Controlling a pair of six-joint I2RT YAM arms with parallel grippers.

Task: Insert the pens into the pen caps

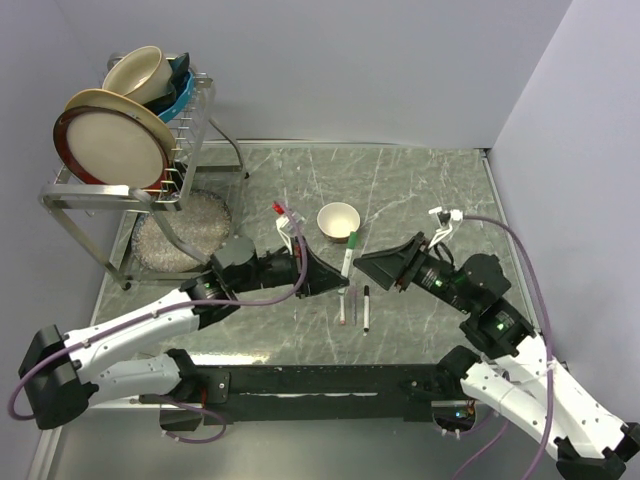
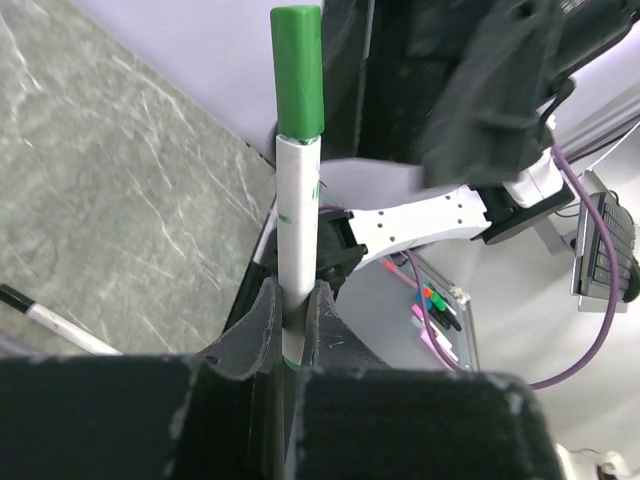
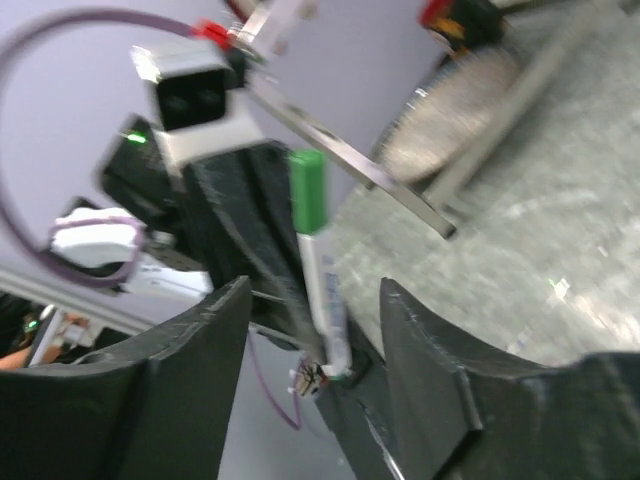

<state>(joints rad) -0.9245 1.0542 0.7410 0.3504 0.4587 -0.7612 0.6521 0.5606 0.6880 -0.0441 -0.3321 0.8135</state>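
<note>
My left gripper [image 1: 338, 279] is shut on the white barrel of a pen [image 2: 297, 215] and holds it upright above the table. A green cap [image 2: 298, 68] sits on the pen's upper end. My right gripper [image 1: 366, 262] is open just to the right of it. In the right wrist view the green-capped pen [image 3: 320, 275] stands between the spread jaws [image 3: 313, 292] without touching them. Two more pens lie on the table below the grippers, one with a red end [image 1: 343, 305] and one with a black end [image 1: 366, 308]. The black one also shows in the left wrist view [image 2: 50, 325].
A cream bowl [image 1: 338, 218] stands just behind the grippers. A metal dish rack [image 1: 180, 160] with plates and bowls fills the back left, with a round grey mat [image 1: 190, 235] under its front. Grey walls close the back and right sides.
</note>
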